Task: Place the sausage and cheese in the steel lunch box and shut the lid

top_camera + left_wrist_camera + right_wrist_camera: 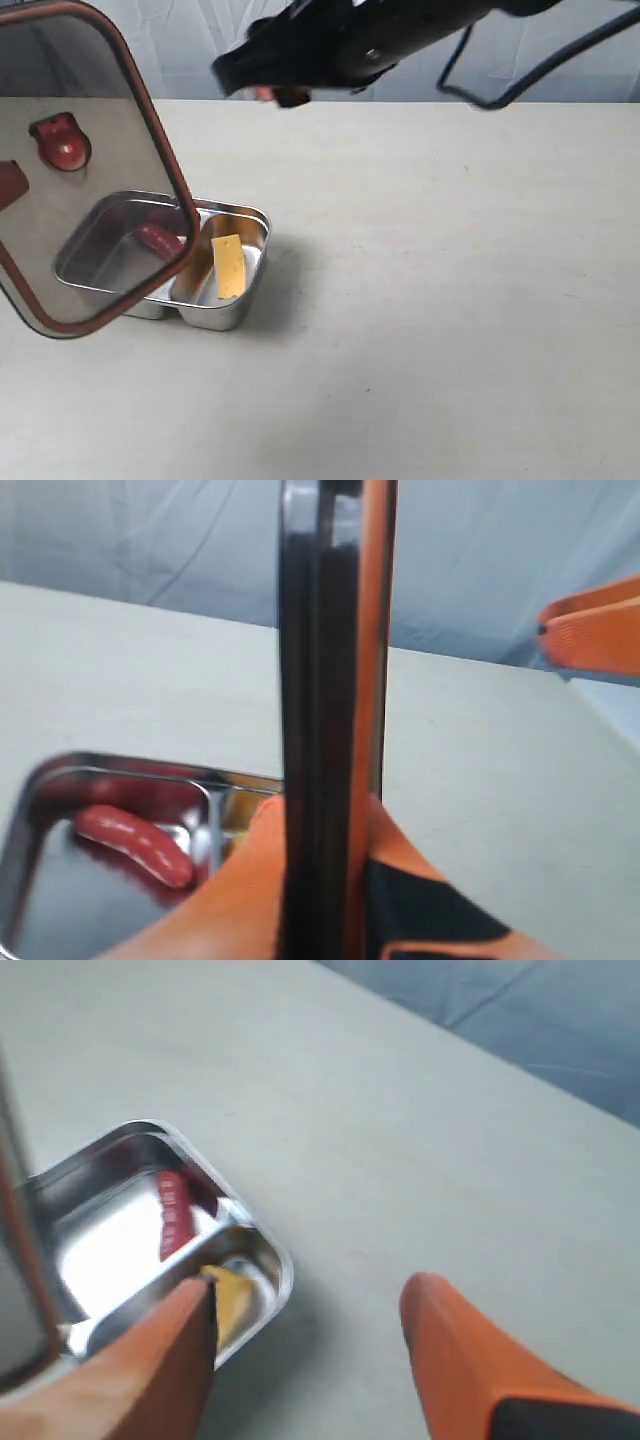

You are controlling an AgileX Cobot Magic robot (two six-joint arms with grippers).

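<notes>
Grey-blue cloth (pixel 200 50) hangs behind a pale worktop (pixel 450 300). From the outside camera, the steel lunch box (pixel 222 318) sits on the worktop at about 9 o'clock. It is shiny and has two parts inside. The sausage (pixel 158 238) is red and lies in the part on the 9 o'clock side. The cheese (pixel 228 266) is yellow and lies slanted in the part on the 3 o'clock side. A steel wall stands between the two. The lid (pixel 90 100) is not on the box. It is up in the air, tilted, at about 10 o'clock from the box. From this camera it covers part of the box, so the sausage shows through its dark see-through face. Its orange valve (pixel 62 142) shows near the middle, and an orange seal (pixel 148 120) runs round its rim. The left end effector (pixel 320 900) holds the lid by its edge, with orange fingers (pixel 230 910) pressed on it. The right end effector (pixel 300 1360) is up at about 12 o'clock, above the worktop. Its jaws are part open and nothing is between them.
</notes>
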